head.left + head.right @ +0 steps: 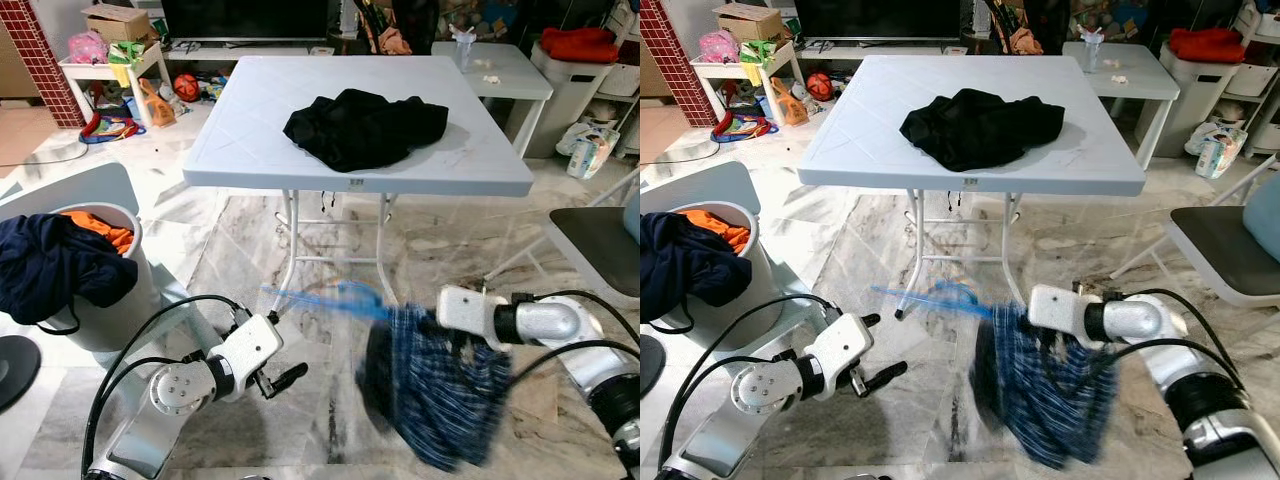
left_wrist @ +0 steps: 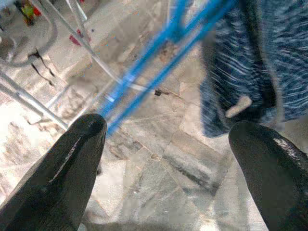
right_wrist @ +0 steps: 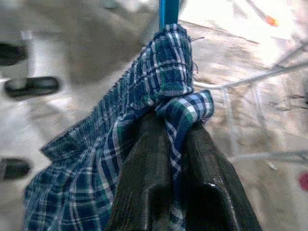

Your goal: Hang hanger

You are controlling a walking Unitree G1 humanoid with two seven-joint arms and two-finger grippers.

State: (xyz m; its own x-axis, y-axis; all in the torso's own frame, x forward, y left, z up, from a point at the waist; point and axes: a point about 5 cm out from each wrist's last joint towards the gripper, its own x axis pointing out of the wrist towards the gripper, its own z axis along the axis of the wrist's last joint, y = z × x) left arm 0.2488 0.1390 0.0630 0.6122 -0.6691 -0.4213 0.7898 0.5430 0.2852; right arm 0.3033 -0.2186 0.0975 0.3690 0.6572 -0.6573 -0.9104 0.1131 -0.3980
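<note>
A blue plastic hanger (image 1: 320, 298) hovers low over the marble floor in front of the table, blurred by motion. A blue plaid garment (image 1: 435, 390) hangs from its right end. My right gripper (image 3: 168, 144) is shut on the plaid cloth where it wraps the hanger's blue bar (image 3: 169, 12). My left gripper (image 1: 285, 378) is open, low at the left, its fingers (image 2: 67, 163) spread apart below the hanger's blue bars (image 2: 163, 62) and touching nothing.
A white folding table (image 1: 240, 150) stands ahead with a black garment (image 1: 362, 125) on it. A white laundry bin (image 1: 110, 300) with dark blue and orange clothes is at the left. A grey chair seat (image 1: 600, 245) is at the right.
</note>
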